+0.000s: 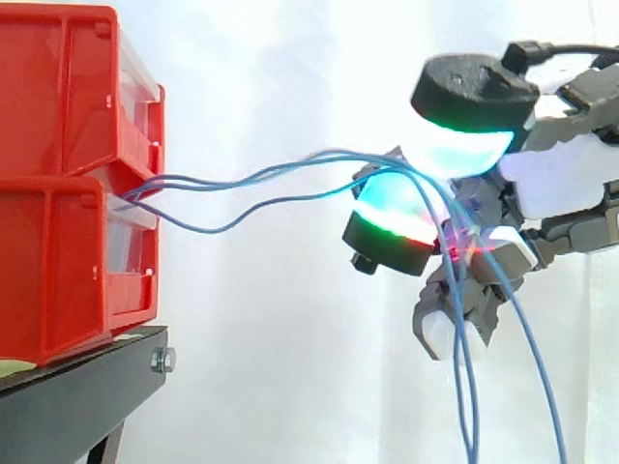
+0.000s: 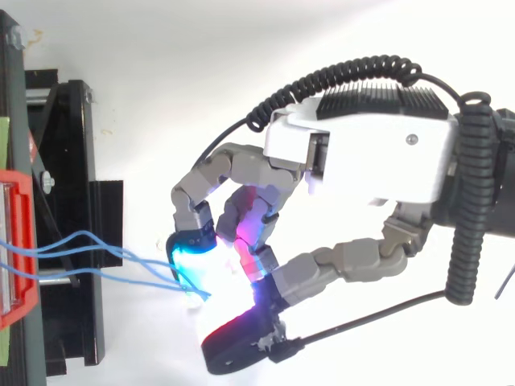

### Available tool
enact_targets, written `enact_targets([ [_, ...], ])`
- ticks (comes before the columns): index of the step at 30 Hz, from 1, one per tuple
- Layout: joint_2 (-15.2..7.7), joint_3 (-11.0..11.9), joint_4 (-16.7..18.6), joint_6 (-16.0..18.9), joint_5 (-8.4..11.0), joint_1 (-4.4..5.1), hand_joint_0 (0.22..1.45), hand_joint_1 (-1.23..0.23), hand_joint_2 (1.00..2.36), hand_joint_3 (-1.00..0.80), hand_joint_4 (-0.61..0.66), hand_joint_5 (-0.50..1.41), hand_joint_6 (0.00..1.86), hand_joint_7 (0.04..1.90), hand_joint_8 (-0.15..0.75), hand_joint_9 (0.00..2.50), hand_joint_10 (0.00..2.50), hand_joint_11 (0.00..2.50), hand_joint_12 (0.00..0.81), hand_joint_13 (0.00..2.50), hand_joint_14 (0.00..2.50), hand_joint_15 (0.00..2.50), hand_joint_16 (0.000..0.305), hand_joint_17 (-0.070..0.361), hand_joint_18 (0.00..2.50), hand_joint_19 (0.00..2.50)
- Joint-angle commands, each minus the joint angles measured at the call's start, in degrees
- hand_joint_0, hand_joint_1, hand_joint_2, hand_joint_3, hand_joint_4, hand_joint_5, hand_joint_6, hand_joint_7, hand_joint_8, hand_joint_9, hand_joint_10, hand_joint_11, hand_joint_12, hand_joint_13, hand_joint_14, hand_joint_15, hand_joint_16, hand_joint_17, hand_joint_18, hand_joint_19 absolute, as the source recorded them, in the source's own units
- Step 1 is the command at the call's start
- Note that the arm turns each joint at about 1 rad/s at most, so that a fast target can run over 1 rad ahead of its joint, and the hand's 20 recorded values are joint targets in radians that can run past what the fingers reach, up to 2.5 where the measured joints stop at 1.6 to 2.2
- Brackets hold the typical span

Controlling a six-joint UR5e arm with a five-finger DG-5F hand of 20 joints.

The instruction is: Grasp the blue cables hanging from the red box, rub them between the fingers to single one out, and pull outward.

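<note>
While blue cables [image 1: 208,183] trail from red box [image 1: 68,174], hand [image 2: 362,153] pinching them

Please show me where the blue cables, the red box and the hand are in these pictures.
blue cables [image 1: 203,182]: side view, on the strands between box and hand.
red box [image 1: 58,271]: side view, on the lower box's side wall.
hand [image 2: 362,153]: top view, on its white body behind the fingers.

The robot hand [image 2: 362,157] reaches in level, fingers [image 2: 201,181] curled (pads [image 2: 189,253] glowing cyan), pinching blue cables [image 1: 193,181].
</note>
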Motion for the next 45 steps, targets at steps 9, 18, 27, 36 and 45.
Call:
enact_targets([
  [9,0.0,0.0,0.0,0.3,-0.08,0.12,0.56,-0.73,1.01,-0.23,0.05,-0.11,0.91,0.99,0.397,1.25,0.01,0.90,0.435,0.91,0.02,0.51,0.062,0.140,0.84,0.37],
  [18,0.0,0.0,0.1,0.8,-0.08,0.03,0.56,-0.58,1.01,-0.21,0.08,-0.10,0.85,0.96,0.396,1.27,0.02,0.79,0.435,0.91,0.02,0.47,0.065,0.145,0.84,0.37],
  [27,0.0,0.0,0.2,4.0,-0.08,0.03,0.56,-0.56,1.01,-0.22,0.10,-0.10,0.84,1.00,0.410,1.27,0.02,0.83,0.440,0.90,0.02,0.48,0.064,0.145,0.84,0.37],
  [36,0.0,0.0,0.0,4.3,0.01,0.03,0.56,-0.75,1.01,-0.15,0.11,-0.13,0.89,0.97,0.405,1.24,0.02,0.93,0.441,0.89,0.02,0.51,0.063,0.141,0.84,0.36],
  [45,0.0,0.0,0.0,5.1,-0.26,0.03,0.55,-0.61,1.01,-0.18,0.11,-0.11,0.88,0.97,0.411,1.27,0.02,0.83,0.448,0.92,0.02,0.50,0.067,0.151,0.87,0.37],
])
